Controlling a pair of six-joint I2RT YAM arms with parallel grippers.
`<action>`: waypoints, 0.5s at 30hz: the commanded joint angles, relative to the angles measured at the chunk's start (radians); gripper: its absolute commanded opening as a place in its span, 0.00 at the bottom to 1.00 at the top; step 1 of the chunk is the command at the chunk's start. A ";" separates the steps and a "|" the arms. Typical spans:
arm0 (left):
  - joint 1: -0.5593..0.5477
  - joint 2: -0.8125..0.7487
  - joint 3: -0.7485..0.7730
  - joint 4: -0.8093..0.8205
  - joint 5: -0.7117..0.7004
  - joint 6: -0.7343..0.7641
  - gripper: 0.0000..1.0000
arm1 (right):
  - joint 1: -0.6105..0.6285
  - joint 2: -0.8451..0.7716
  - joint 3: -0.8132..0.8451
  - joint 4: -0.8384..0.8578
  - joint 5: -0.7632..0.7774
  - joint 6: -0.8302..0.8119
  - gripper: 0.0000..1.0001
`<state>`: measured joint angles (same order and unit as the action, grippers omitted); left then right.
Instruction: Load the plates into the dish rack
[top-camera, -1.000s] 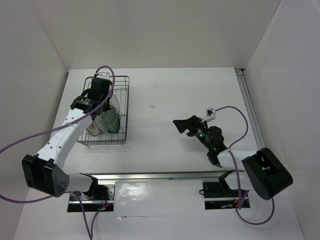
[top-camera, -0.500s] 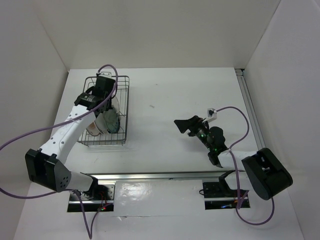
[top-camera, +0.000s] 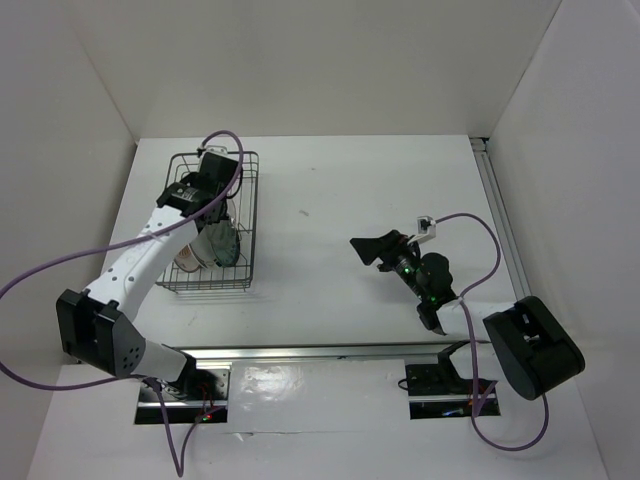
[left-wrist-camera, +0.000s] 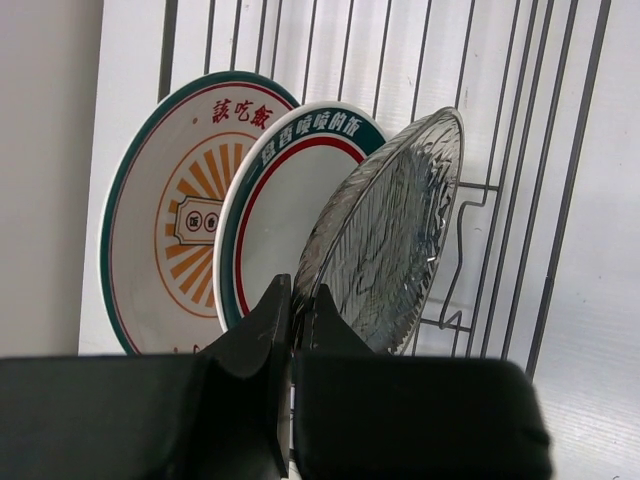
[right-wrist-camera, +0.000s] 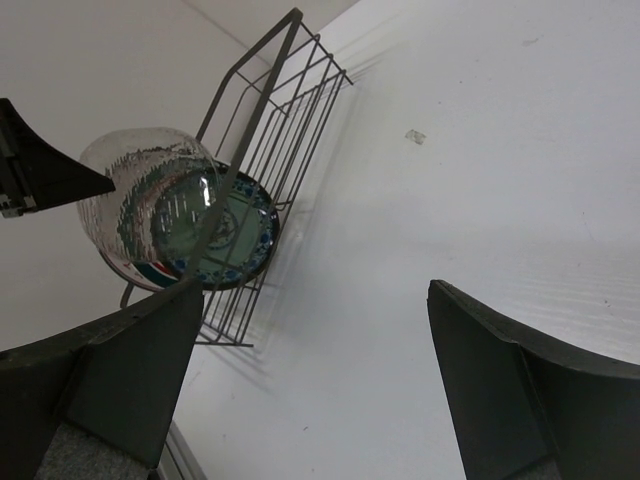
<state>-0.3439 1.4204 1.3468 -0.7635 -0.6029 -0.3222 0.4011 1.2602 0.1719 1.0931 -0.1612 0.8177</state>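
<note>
Nearest the bases, the right gripper (top-camera: 368, 252) hung over bare table (top-camera: 330, 180) with its jaws spread wide and nothing between them. It had hardly stirred in the last second, drifting only a shade farther out.

The change was all on the left. Over that second the left arm's shoulder and elbow had swung inward, and the wrist had slid a little to the right across the far half of the dish rack (top-camera: 254, 210). The left gripper (left-wrist-camera: 295, 292) had travelled with it, its jaws pressed together on what looked like the near rim of the clear glass plate (left-wrist-camera: 395, 230).

In the wrist view that plate stood tilted inside the rack, leaning toward the white plate with the green-and-red rim (left-wrist-camera: 285, 210). Behind that one stood the orange sunburst plate (left-wrist-camera: 170, 220). The right wrist view also showed the teal-patterned plate (right-wrist-camera: 245, 235) in the rack, behind the glass one.

Judging by this, all four plates were in the basket and only the last placement was unfinished. The small shift looked like the glass plate being nudged toward a slot between the prongs, though whether its lower edge was seated could not be seen.

The left arm reached long and low from its base, with the forearm angled up over the rack's near end and the wrist bent down into its far part.
</note>
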 joint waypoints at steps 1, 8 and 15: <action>0.000 -0.048 0.026 0.010 -0.047 -0.021 0.00 | -0.007 0.004 -0.005 0.082 -0.017 -0.006 1.00; 0.000 0.003 0.026 0.001 -0.060 -0.021 0.00 | -0.016 0.013 -0.014 0.100 -0.017 0.003 1.00; 0.000 0.012 0.026 0.001 -0.049 -0.021 0.00 | -0.016 0.004 -0.014 0.100 -0.026 0.003 1.00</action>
<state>-0.3439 1.4296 1.3468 -0.7670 -0.6319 -0.3229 0.3920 1.2671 0.1692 1.1149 -0.1730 0.8219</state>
